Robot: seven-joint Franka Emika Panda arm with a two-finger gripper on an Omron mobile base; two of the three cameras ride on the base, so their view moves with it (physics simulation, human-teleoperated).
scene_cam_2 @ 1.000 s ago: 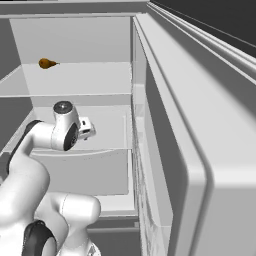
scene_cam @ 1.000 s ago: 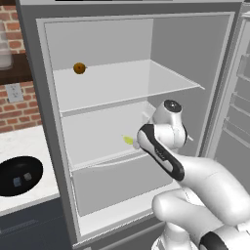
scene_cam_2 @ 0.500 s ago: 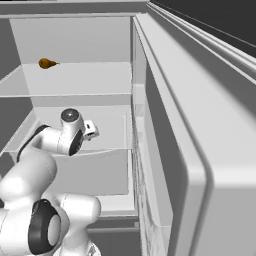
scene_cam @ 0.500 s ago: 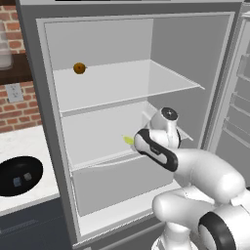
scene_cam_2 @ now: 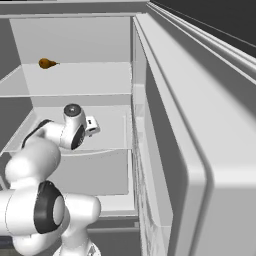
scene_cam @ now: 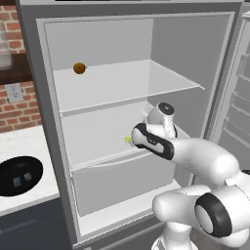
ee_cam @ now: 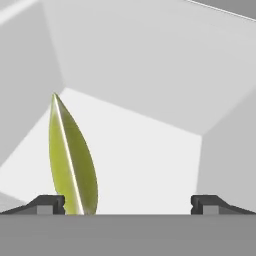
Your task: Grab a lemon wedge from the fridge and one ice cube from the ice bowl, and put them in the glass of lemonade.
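Observation:
The fridge (scene_cam: 46, 127) stands open with its door (scene_cam_2: 200, 150) swung to the right. On its middle shelf lies the lemon wedge (scene_cam: 127, 139), small and yellow-green, half hidden behind my wrist. In the hand view the lemon wedge (ee_cam: 72, 160) stands on edge close up, just inside the left fingertip (ee_cam: 47, 202). My gripper (ee_cam: 128, 204) is open over the shelf, with the wedge between its fingers but not clamped. The ice bowl (scene_cam: 19, 175), wide and black, sits on the white counter left of the fridge. The glass of lemonade is out of view.
An orange-brown pear (scene_cam: 79, 68) rests on the upper shelf at the back left. Below the middle shelf is a pale drawer (scene_cam: 117, 185). The shelf above hangs close over my wrist (scene_cam_2: 73, 111). Brick wall and an outlet (scene_cam: 14, 93) lie behind the counter.
My arm has reached a little deeper into the fridge over the middle shelf, with the elbow rising. The jaws have stayed open and the wedge has not moved.

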